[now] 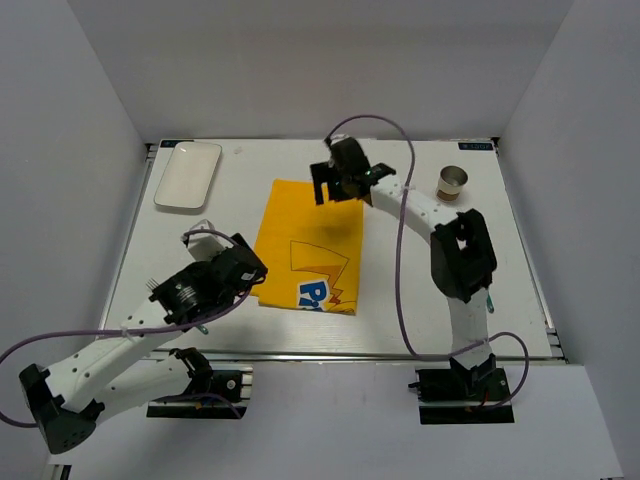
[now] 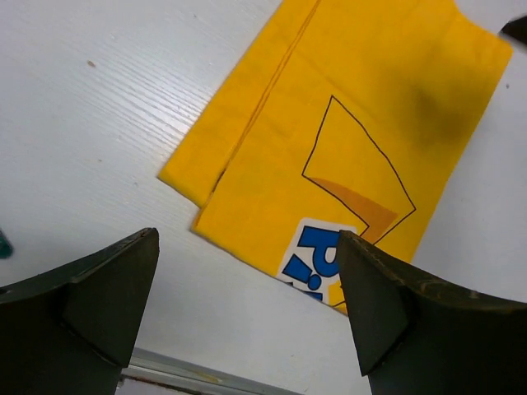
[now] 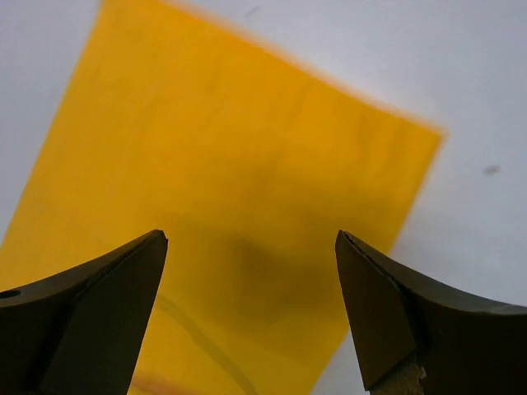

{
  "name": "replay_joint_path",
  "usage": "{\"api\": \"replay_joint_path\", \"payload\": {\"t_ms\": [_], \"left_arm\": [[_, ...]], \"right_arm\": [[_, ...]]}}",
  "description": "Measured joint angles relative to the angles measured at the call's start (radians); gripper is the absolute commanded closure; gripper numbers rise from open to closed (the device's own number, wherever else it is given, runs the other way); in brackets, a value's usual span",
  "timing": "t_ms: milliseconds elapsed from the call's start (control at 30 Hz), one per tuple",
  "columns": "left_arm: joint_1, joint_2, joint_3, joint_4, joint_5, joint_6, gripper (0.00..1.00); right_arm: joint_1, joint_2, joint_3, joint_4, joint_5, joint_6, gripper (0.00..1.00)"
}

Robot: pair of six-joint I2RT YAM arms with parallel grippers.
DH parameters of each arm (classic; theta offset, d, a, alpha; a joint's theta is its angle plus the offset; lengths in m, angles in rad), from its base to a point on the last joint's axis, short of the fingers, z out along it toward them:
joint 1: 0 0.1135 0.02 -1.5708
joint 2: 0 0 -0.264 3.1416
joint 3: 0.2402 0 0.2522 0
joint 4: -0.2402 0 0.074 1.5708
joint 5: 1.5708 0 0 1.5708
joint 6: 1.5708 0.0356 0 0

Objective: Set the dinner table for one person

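We hold our left arm [image 1: 110, 350] low. Its elbow is swung far out to the left of the yellow mat [image 1: 310, 245], and its white forearm reaches back in, so the wrist sits just off the mat's near left corner. The left jaws stand wide apart, tilted down toward that corner. Our right arm [image 1: 455, 260] rises to the right of the mat, bends, and stretches its white forearm leftward to the mat's far edge. The right jaws hang above that edge, also spread wide, with the cloth showing between them.
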State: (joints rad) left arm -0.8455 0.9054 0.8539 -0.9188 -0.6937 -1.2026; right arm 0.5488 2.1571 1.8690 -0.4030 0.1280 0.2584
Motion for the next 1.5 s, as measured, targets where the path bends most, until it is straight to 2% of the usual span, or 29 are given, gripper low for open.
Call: {"api": "replay_joint_path", "payload": {"t_ms": [100, 167, 267, 400, 733, 1133, 1467, 1500], "left_arm": [[0.0, -0.075, 0.014, -0.048, -0.038, 0.037, 0.02], [-0.003, -0.114, 0.026, -0.083, -0.061, 0.052, 0.02], [-0.008, -0.157, 0.047, -0.112, -0.074, 0.081, 0.02], [-0.008, -0.185, 0.073, -0.143, -0.077, 0.103, 0.02], [-0.007, -0.216, 0.076, -0.241, -0.076, 0.13, 0.02], [-0.007, -0.39, 0.074, -0.259, -0.089, 0.088, 0.02], [-0.007, -0.407, 0.074, -0.26, -0.097, 0.062, 0.02], [-0.007, -0.407, 0.073, -0.26, -0.097, 0.061, 0.02]], "right_arm": [[0.174, -0.183, -0.243, 0.042, -0.005, -0.024, 0.16], [0.295, -0.227, -0.318, 0.045, 0.002, -0.02, 0.17], [0.489, -0.221, -0.361, 0.04, 0.053, 0.002, 0.18], [0.628, -0.198, -0.367, 0.027, 0.137, 0.043, 0.18], [0.668, -0.007, -0.224, -0.033, 0.246, 0.081, 0.21], [0.726, 0.026, -0.169, -0.051, 0.257, 0.116, 0.24], [0.754, 0.062, -0.162, -0.075, 0.312, 0.17, 0.5], [0.754, 0.064, -0.162, -0.075, 0.319, 0.175, 0.59]]}}
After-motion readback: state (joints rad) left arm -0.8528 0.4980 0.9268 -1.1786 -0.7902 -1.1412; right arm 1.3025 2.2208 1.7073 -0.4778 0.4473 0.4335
